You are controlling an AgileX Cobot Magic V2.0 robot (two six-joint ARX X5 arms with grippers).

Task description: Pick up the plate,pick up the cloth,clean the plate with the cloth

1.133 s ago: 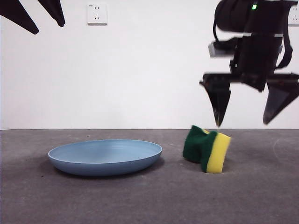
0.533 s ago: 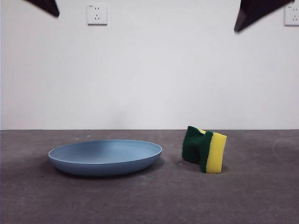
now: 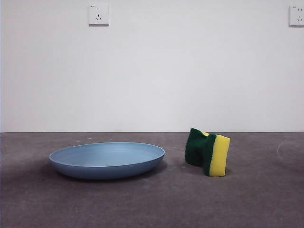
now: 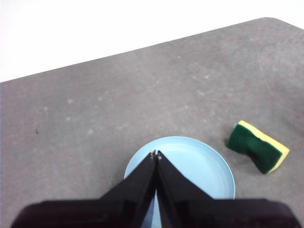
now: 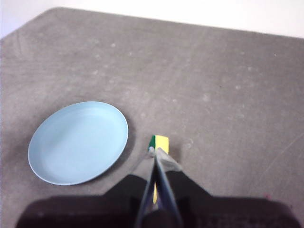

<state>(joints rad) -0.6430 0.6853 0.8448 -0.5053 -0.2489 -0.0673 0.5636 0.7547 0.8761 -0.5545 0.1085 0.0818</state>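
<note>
The light blue plate (image 3: 107, 159) lies flat on the grey table, left of centre in the front view. The sponge that serves as the cloth (image 3: 208, 152) stands on its edge to the plate's right, green layer to the left, yellow foam to the right. No gripper shows in the front view. In the left wrist view my left gripper (image 4: 155, 154) is shut and empty, high above the plate (image 4: 199, 168), with the sponge (image 4: 258, 146) off to one side. In the right wrist view my right gripper (image 5: 153, 151) is shut and empty, high above the sponge (image 5: 159, 141), beside the plate (image 5: 78, 141).
A white wall with two sockets (image 3: 99, 14) stands behind the table. The grey table top (image 3: 152, 204) runs wide around the plate and sponge. The table's rounded corner (image 4: 278, 23) shows in the left wrist view.
Both arms have risen out of the front view. One second ago an open gripper hung just above the sponge. The sponge has settled slightly; the plate has not moved.
</note>
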